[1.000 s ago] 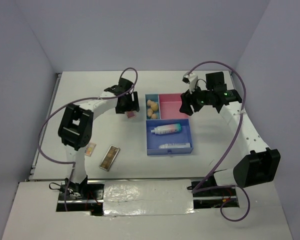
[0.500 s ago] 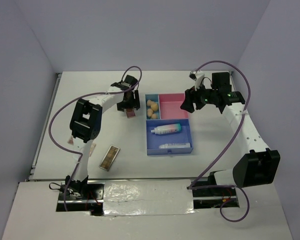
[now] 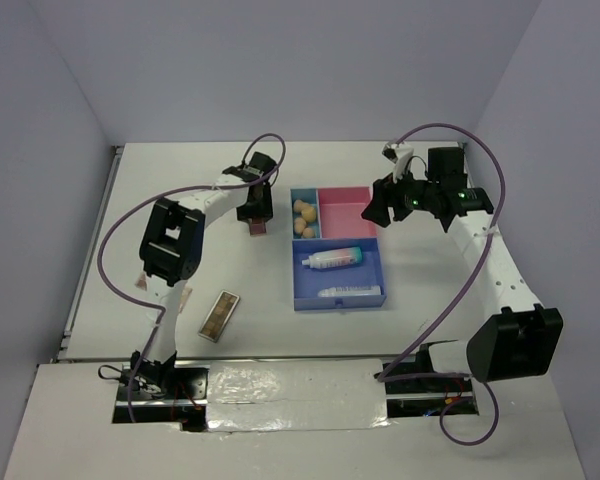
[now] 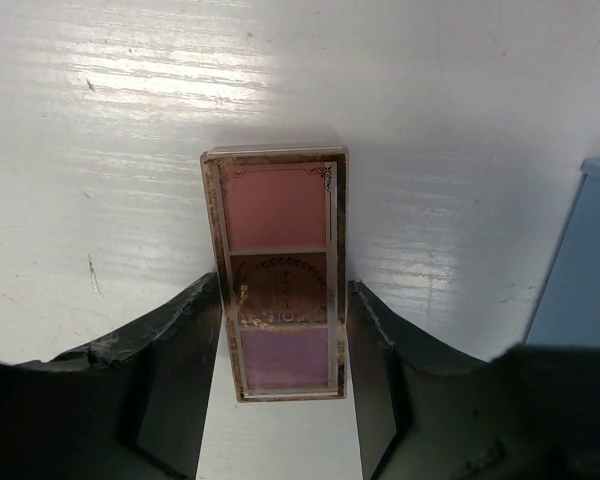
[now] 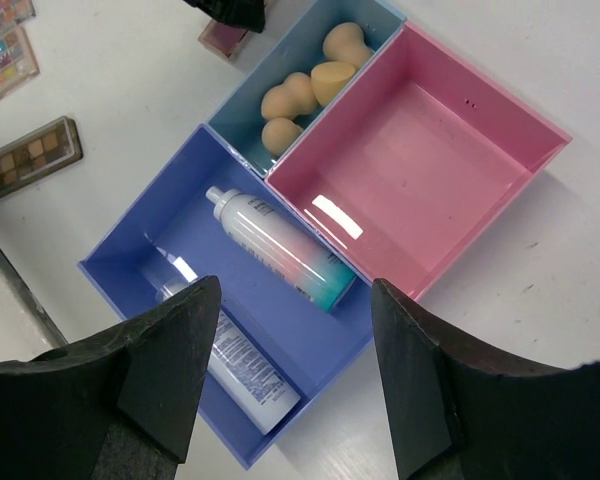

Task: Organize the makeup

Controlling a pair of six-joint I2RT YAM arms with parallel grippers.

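Note:
A pink eyeshadow palette [image 4: 285, 270] lies flat on the white table, just left of the tray [image 3: 340, 300]. My left gripper [image 4: 285, 290] is down over it, and both fingers press against its long sides. In the top view that palette [image 3: 262, 229] shows just below the left gripper [image 3: 257, 215]. My right gripper [image 3: 378, 212] hangs open and empty above the tray's right side. Below it, the light-blue compartment holds several beige sponges [image 5: 300, 95]. The pink compartment [image 5: 420, 160] is empty. A gradient bottle [image 5: 280, 250] and a white tube [image 5: 235, 360] lie in the blue compartment.
A brown palette [image 3: 220, 315] and a multicolour palette [image 3: 183, 298] lie on the table at the front left, near the left arm's base. A further small palette [image 3: 140, 282] shows at the left arm's elbow. Purple cables loop over both arms.
The left gripper's fingers have closed in against the pink palette's sides. The right gripper has barely moved, staying by the tray's right side.

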